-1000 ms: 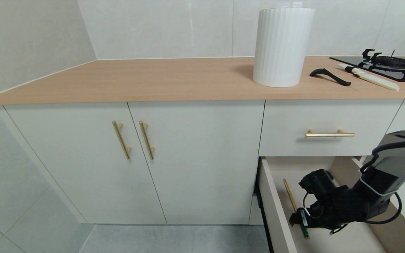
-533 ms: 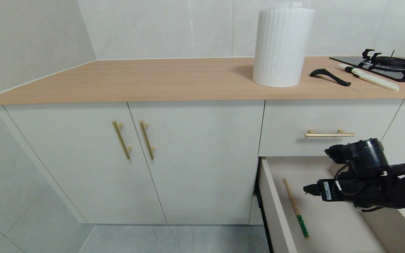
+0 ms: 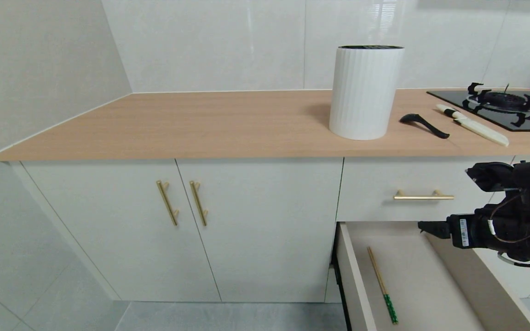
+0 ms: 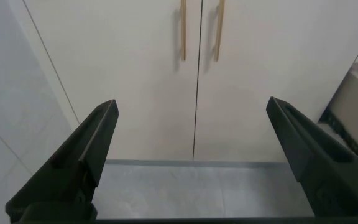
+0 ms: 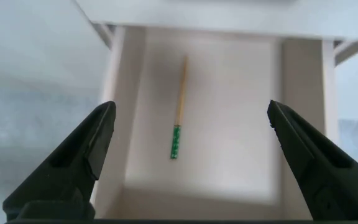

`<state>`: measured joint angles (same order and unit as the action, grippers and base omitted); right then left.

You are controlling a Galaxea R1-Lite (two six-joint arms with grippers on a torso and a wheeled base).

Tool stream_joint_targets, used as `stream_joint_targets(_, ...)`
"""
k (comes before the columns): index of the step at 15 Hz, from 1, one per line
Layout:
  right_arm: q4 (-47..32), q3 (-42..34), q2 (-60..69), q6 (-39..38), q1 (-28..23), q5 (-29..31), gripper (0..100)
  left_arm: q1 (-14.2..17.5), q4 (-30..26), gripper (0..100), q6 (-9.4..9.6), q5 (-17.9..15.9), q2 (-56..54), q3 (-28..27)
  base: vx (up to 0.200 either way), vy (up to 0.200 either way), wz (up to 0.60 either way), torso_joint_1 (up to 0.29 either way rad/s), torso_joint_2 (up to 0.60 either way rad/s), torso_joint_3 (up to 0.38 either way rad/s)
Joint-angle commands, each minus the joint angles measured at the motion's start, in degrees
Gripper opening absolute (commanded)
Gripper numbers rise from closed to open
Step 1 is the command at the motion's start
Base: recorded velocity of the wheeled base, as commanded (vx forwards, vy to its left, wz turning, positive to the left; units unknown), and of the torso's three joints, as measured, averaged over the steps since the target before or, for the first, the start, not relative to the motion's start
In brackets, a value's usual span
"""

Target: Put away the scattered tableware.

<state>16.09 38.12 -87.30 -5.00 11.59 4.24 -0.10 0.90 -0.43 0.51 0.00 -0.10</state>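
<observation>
Countertop (image 3: 200,124): white canister (image 3: 365,92), black spoon (image 3: 423,125), knife (image 3: 474,129); chopsticks (image 3: 381,286) in open drawer (image 3: 423,269).

Both grippers idle. The right arm (image 3: 518,230) is held low and roughly level, its tip pointing toward the robot's left. The right gripper (image 5: 190,111) has its jaws spread wide. The left gripper (image 4: 191,104) has its jaws equally wide and is aimed forward and slightly down.

The tool (image 5: 189,109) hangs above an open drawer (image 5: 241,118), its fingers (image 5: 92,149) spread wide with nothing between them. Chopsticks (image 5: 179,99) lie on the drawer's pale bottom, green end away from the cabinet (image 5: 185,9). Grey floor (image 5: 30,106) lies beside the drawer.
</observation>
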Motion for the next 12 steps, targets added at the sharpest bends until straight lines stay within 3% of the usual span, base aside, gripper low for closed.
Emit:
stream_joint_targets(1, 0.2, 0.1, 0.7, 0.0, -0.6, -0.3, 100, 0.0, 0.0, 100, -0.01, 0.0, 0.0, 0.0, 0.000, 0.000, 0.00, 0.115, -0.46, -0.339)
stream_joint_targets(12, 0.2, 0.1, 0.7, 0.0, -0.6, -0.6, 100, 0.0, 0.0, 100, -0.01, 0.0, 0.0, 0.0, 0.000, 0.000, 0.00, 0.164, -0.48, -0.320)
